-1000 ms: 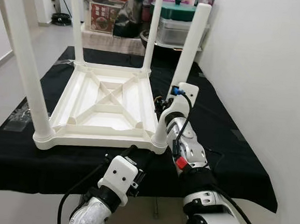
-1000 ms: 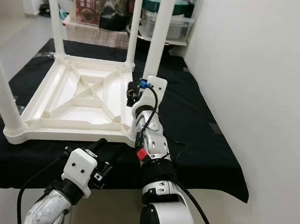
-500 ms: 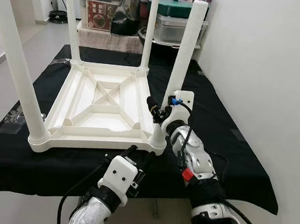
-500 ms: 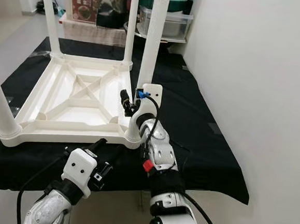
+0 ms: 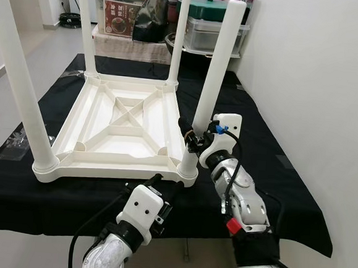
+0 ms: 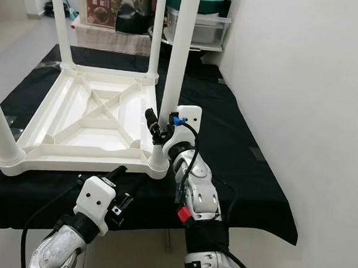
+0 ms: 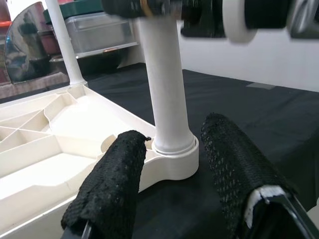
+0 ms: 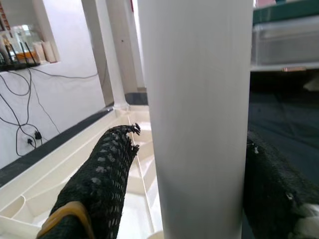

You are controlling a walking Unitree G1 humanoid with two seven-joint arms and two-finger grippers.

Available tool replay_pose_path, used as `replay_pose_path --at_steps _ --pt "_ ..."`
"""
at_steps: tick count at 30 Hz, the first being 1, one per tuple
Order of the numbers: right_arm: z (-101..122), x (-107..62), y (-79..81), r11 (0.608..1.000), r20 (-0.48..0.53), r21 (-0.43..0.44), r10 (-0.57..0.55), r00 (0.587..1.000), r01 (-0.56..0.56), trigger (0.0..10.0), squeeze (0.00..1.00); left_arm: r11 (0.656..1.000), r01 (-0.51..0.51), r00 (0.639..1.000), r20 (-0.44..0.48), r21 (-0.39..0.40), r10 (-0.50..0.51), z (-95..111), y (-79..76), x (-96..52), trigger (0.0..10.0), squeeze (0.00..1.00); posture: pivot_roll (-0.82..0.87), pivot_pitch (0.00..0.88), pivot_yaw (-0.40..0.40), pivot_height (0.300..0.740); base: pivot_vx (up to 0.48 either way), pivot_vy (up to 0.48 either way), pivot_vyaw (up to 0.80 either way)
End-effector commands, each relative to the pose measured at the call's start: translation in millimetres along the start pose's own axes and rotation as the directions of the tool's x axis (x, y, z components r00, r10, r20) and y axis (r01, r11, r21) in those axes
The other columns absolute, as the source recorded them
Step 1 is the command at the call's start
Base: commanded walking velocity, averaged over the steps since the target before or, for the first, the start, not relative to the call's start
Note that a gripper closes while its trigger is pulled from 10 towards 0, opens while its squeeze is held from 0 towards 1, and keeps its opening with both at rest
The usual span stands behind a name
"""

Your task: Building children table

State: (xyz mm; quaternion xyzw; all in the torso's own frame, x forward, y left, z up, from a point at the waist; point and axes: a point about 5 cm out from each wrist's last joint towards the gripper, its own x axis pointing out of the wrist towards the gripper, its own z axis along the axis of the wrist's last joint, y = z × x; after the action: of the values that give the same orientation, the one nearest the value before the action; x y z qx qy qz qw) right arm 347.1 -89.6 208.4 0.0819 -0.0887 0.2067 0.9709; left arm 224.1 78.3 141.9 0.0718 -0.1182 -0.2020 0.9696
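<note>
A white plastic children's table (image 5: 120, 126) lies upside down on a black cloth (image 5: 268, 178) spread over a work surface, its ribbed underside facing up and four round white legs standing from the corner sockets. Going left to right in the head views, the near-left leg (image 5: 22, 78) rises at about 9 o'clock, the two far legs (image 5: 88, 27) stand toward 11 and 12 o'clock, and the near-right leg (image 5: 212, 87) stands just right of centre, leaning slightly away toward 1 o'clock. Low at about 7 o'clock the left gripper (image 7: 174, 169) hangs just off the near edge of the cloth, below the table's near rim; in its wrist view its two black fingers (image 7: 109, 189) are spread wide with nothing between them, pointing at the socket (image 7: 172, 154) where the near-right leg meets the tabletop, and not touching it. To the right of that, the right gripper (image 8: 194, 164) reaches in from 5 o'clock to the lower part of the near-right leg, just above its socket. Its wrist view has one black finger (image 8: 99, 174) on each side of the white leg, so the claw straddles the leg; whether the pads press on it cannot be told. Beyond the table, at 12 o'clock, storage boxes (image 5: 209, 28) and a dark bag (image 5: 154, 14) are stacked on a shelf, and a white wall (image 5: 314, 76) runs along the right side.
</note>
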Motion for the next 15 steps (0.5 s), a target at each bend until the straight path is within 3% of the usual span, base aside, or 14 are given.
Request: replay_pose_path --at_steps 1,10,15 --pt "7 0.0 -1.3 1.0 0.022 -0.017 -0.002 1.0 0.003 10.0 0.0 1.0 0.006 1.0 -0.02 -0.014 -0.006 -5 1.4 0.8 10.0 0.0 0.06 0.0 -0.088 0.74 0.0 0.0 0.0" --pt "32 7.3 -13.7 0.994 0.085 -0.071 -0.075 0.994 0.081 10.0 0.0 0.999 -0.038 0.999 -0.009 -0.021 0.038 -5 18.8 7.7 10.0 0.0 0.06 0.0 -0.088 0.74 0.0 0.0 0.0" --pt "62 21.0 -25.5 0.983 0.167 -0.072 -0.154 0.974 0.168 10.0 0.0 0.997 -0.081 0.996 0.031 -0.013 0.081 3 36.1 20.7 10.0 0.0 0.06 0.0 -0.089 0.74 0.0 0.0 0.0"
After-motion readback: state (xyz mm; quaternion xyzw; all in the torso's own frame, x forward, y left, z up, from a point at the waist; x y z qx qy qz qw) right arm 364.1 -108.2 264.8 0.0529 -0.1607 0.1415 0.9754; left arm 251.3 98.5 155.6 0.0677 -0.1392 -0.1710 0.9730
